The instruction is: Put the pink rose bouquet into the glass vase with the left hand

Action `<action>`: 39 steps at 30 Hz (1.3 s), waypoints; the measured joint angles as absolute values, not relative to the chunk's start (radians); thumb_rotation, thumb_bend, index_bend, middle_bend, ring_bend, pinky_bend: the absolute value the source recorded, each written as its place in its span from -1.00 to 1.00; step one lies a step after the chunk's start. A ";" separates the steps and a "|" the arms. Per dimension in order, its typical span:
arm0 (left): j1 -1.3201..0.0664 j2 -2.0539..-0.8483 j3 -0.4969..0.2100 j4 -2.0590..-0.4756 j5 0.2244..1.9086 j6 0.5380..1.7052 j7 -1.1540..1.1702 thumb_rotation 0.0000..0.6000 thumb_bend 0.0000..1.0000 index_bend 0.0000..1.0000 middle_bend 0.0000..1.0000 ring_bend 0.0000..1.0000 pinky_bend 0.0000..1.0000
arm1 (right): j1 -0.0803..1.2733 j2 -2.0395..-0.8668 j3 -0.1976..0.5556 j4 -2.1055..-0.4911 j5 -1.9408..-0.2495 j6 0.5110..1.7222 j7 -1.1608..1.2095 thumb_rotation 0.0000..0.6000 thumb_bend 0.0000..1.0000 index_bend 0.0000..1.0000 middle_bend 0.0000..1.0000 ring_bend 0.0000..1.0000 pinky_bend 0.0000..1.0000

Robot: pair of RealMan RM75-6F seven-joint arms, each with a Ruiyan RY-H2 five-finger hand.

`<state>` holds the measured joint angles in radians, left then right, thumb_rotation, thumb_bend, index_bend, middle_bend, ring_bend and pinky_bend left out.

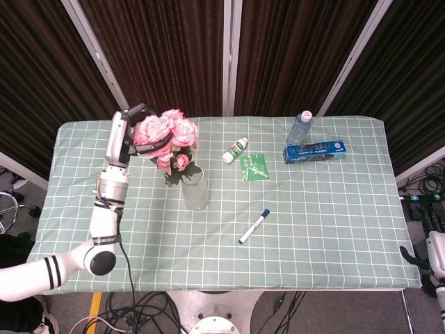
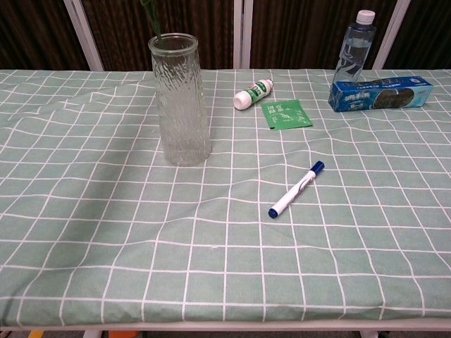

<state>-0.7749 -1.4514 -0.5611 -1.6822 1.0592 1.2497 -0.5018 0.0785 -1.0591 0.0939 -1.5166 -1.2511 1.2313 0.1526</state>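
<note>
Head view: my left hand [image 1: 136, 133] grips the pink rose bouquet with green leaves [image 1: 169, 139] just above the rim of the ribbed clear glass vase [image 1: 196, 189], stems angled toward its mouth. Chest view shows a green stem at the vase's mouth. My right hand [image 1: 436, 259] sits well beyond the vase at the worktop [image 1: 327, 223] edge; its fingers are open and empty. Risk: stems snagging the rim could tip the tall vase.
</note>
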 measured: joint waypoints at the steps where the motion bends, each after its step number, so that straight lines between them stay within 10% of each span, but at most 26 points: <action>1: -0.774 -1.455 -0.552 -1.680 1.066 1.248 -0.498 1.00 -0.59 0.08 0.08 0.02 0.28 | 0.078 -1.060 0.094 -1.514 -1.247 1.230 0.151 1.00 -0.59 -1.00 -1.00 -1.00 -1.00; 8: -0.771 -1.458 -0.505 -1.662 1.129 1.192 -0.534 1.00 -0.67 -0.41 -0.26 -0.24 0.06 | 0.073 -1.059 0.093 -1.511 -1.230 1.221 0.151 1.00 -0.60 -1.00 -1.00 -1.00 -1.00; 12: -0.770 -1.437 -0.479 -1.648 1.215 1.158 -0.598 1.00 -0.91 -0.98 -0.76 -0.72 -0.44 | 0.072 -1.052 0.093 -1.518 -1.230 1.221 0.150 1.00 -0.59 -1.00 -1.00 -1.00 -1.00; 29: -0.676 -1.351 -0.480 -1.619 1.262 1.236 -0.729 1.00 -1.00 -1.00 -0.88 -0.87 -0.62 | 0.059 -1.039 0.093 -1.531 -1.239 1.245 0.153 1.00 -0.59 -1.00 -1.00 -1.00 -1.00; 39: -0.551 -1.355 -0.349 -1.432 1.332 1.405 -0.519 1.00 -1.00 -0.88 -0.84 -0.87 -0.65 | 0.045 -1.029 0.086 -1.562 -1.282 1.298 0.135 1.00 -0.60 -1.00 -1.00 -1.00 -1.00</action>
